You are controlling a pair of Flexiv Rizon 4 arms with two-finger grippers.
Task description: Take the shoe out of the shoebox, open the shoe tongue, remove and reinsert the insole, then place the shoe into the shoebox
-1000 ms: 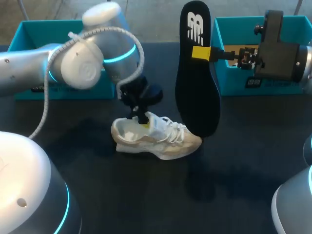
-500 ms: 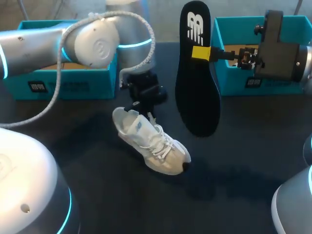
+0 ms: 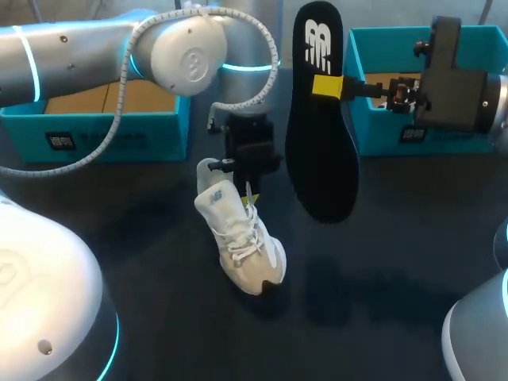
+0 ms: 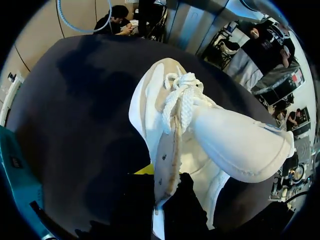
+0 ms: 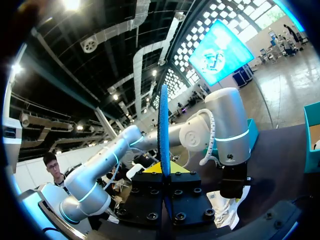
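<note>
Progress, we judge, is near midway: the shoe [image 3: 238,242] is out, held up over the table [image 3: 381,270] at centre, toe toward the near edge, and the insole [image 3: 317,135] is removed. Our right gripper [image 3: 327,86] is clamped on the insole, holding it upright in the air just right of the shoe. Our left gripper [image 3: 248,190] pinches the edge of the shoe's opening. Reinserting and boxing remain. The shoe is soft white and beige fabric with thick woven laces. The insole is a thin, flat, dark sheet. The left box [image 3: 111,139] and right box [image 3: 373,127] are teal card.
</note>
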